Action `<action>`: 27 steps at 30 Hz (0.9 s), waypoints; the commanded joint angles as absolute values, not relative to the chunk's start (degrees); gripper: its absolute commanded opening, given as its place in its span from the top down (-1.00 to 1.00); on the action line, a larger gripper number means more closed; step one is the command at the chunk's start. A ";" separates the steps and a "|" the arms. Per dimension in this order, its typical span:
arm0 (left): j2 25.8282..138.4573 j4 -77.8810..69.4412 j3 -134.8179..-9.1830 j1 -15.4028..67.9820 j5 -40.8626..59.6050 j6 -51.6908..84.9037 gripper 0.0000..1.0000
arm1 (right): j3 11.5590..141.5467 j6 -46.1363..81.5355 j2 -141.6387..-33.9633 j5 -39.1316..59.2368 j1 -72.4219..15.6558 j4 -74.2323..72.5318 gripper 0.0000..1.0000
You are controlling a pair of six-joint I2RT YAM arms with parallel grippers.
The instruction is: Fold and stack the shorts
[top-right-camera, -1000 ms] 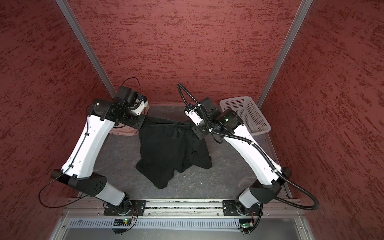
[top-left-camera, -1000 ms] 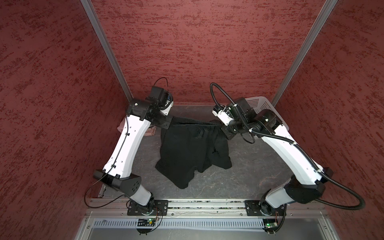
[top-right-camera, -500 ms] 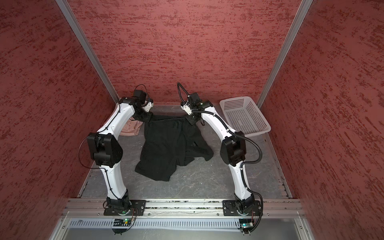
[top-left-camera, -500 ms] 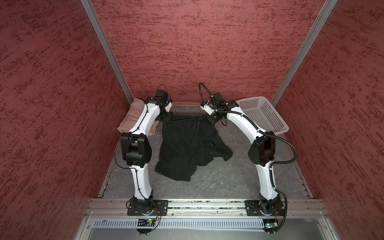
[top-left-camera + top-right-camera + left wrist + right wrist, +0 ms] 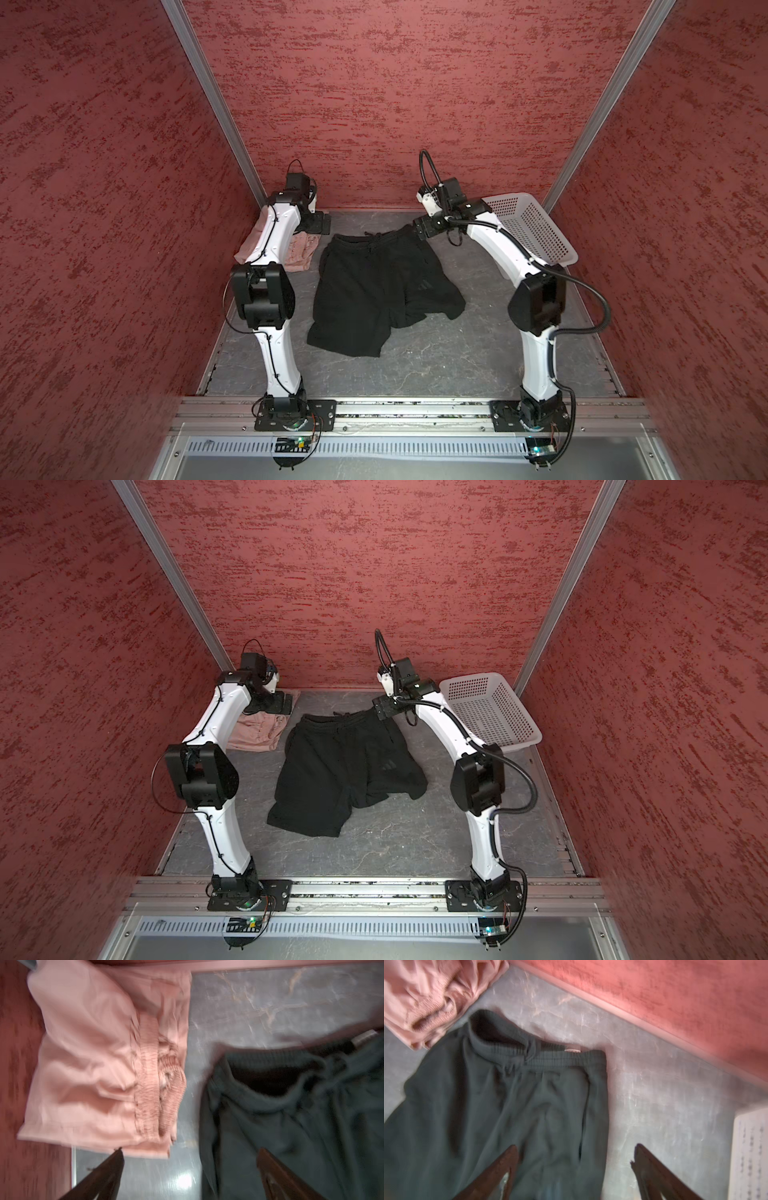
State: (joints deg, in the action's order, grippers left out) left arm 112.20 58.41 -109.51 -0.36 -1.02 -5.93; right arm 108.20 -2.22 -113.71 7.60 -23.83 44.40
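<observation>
The black shorts (image 5: 374,286) (image 5: 332,771) lie spread on the grey table (image 5: 436,353), waistband toward the back wall, one leg crumpled to the right. The dusty pink shorts (image 5: 300,253) (image 5: 257,731) lie folded at the back left, partly hidden by my left arm. My left gripper (image 5: 320,222) (image 5: 191,1150) hovers open above the gap between the pink shorts (image 5: 87,1064) and the black shorts (image 5: 291,1115). My right gripper (image 5: 426,226) (image 5: 576,1147) hangs open over the right waistband corner of the black shorts (image 5: 508,1095). Neither holds anything.
A white perforated basket (image 5: 532,232) (image 5: 490,712) stands at the back right, just beyond my right arm. Red walls close in the table at the back and both sides. Bare grey table lies in front of the black shorts.
Both arms carried the black shorts by the waistband toward the back wall and lowered them. Both grippers then opened and let go; the shorts now rest on the table.
</observation>
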 commanded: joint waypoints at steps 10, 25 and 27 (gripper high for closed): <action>81.37 37.74 -59.86 7.59 13.96 16.12 -0.99 | 58.93 19.41 -80.36 3.45 -23.33 33.40 -0.87; 68.05 36.30 -46.47 18.98 10.53 23.83 -0.99 | 44.57 19.26 -81.43 11.56 -21.65 14.44 -0.88; 67.02 35.84 -46.17 19.84 10.98 23.31 -0.99 | 44.93 19.16 -82.96 13.32 -21.67 13.84 -0.78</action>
State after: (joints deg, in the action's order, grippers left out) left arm 68.55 37.21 -45.87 18.94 11.46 22.70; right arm 44.12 19.49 -81.45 9.58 -22.00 18.87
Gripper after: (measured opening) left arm 0.994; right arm 0.899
